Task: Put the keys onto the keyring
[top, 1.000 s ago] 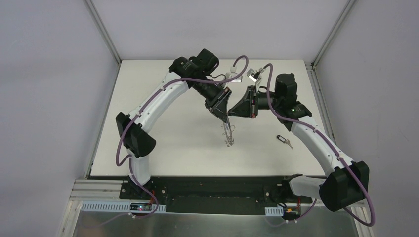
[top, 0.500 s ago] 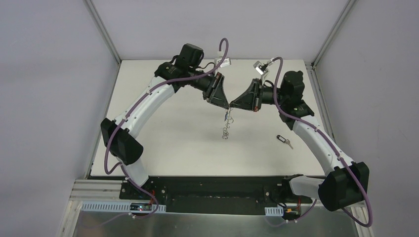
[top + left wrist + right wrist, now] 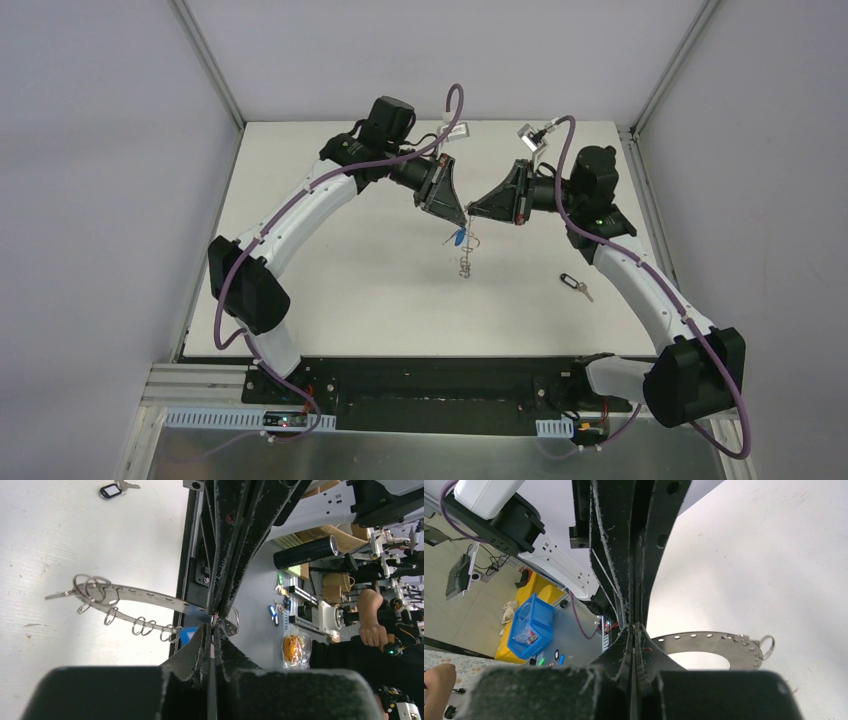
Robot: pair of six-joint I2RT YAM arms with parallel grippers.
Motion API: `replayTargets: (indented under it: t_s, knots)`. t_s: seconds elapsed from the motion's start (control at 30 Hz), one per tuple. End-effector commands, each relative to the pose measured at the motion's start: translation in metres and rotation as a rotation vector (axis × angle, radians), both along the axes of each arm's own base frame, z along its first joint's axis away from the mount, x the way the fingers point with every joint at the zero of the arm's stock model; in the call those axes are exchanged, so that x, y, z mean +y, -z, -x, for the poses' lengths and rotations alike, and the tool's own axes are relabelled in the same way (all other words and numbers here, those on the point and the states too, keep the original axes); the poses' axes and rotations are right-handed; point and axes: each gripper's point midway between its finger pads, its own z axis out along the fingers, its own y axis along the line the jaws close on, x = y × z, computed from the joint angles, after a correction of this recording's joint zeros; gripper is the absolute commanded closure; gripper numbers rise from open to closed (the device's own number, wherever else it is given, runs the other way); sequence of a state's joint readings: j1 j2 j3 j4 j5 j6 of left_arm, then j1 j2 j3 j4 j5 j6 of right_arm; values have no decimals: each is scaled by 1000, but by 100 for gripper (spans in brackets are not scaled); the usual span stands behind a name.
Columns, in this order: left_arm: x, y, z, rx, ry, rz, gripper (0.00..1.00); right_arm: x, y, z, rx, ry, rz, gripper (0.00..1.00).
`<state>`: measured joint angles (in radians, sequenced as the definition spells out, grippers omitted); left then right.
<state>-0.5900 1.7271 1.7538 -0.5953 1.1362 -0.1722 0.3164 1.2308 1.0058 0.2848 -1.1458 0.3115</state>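
Plainly, the keyring (image 3: 464,262) is off the surface (image 3: 330,290). It dangles edge-on above the middle, somewhat toward the far edge, where both claws meet tip to tip. The right claw (image 3: 633,627) is fully closed on the ring's flat band. The left claw (image 3: 212,630) is pinched nearly together at that same spot. Whether it grips the band, one of the wire loops (image 3: 767,644) or the blue key (image 3: 457,238), whose head sits just beside its finger, I cannot tell. The black key (image 3: 573,284) lies flat near the right edge, well apart. The ring looks light, thin and stiff, likely to swing from a single pinch, so the flat band is the sound hold. The keys seem tiny and slick-bladed, so the plastic head is probably the place to take them.
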Motion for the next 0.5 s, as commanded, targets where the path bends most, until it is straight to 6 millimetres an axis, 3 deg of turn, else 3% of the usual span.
replayTargets:
  t_s: [0.0, 0.07, 0.2, 0.27, 0.47]
  knots:
    - [1, -25, 11, -43, 27, 56, 100, -3, -12, 2, -73, -2, -26, 100]
    - [5, -18, 11, -57, 16, -14, 100, -4, -9, 3, -102, 0, -10, 97]
    - [20, 4, 23, -139, 66, -274, 100, -9, -2, 5, -168, 11, 60, 72]
    - [20, 8, 30, -115, 96, -323, 100, -7, -1, 9, -181, -6, 70, 62]
    - [16, 11, 35, -116, 122, -326, 100, -4, 2, 18, -171, -43, 71, 59]
